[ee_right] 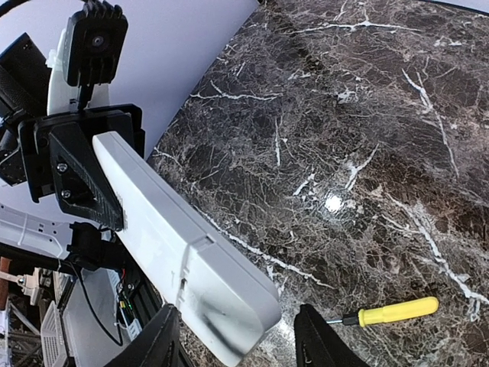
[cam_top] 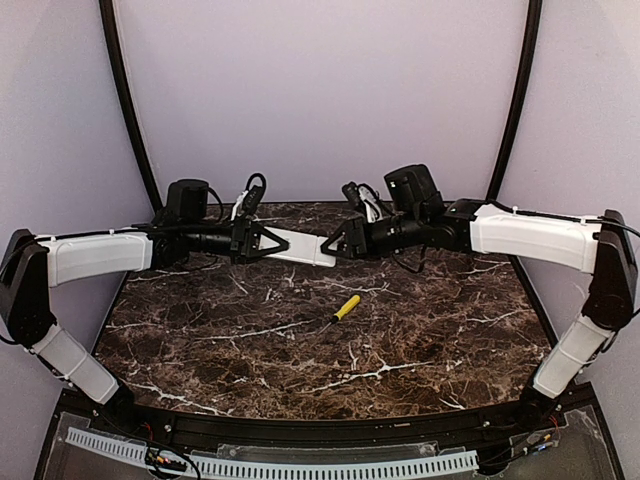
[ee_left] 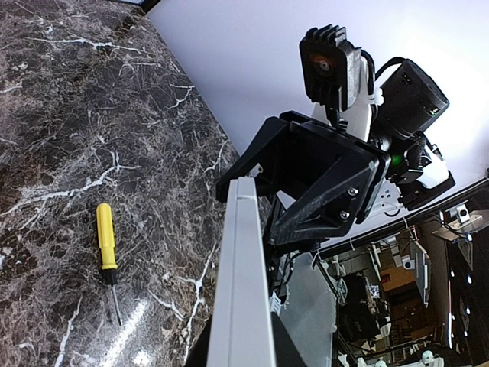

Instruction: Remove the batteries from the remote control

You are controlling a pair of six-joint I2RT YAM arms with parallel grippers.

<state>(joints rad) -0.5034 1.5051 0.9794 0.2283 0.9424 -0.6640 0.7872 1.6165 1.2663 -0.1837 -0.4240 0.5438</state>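
Twin arms in matching livery: white shells cover the long links of the left arm (cam_top: 95, 255) and right arm (cam_top: 530, 238), with black housings at every joint and black bases (cam_top: 125, 400) at the lower edge of the frame. The left claw (cam_top: 286, 243) and right claw (cam_top: 328, 246) are matte black, their angular fingers (ee_right: 80, 180) fastened with small silver screws (ee_right: 59, 167). A finned black wrist camera (ee_left: 328, 65) sits on a white bracket (ee_left: 355, 115), and thin black cables (cam_top: 255, 182) loop above the wrists.

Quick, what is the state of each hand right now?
Left hand: closed, holding the remote by one end.
Right hand: open around the remote's other end, not gripping.
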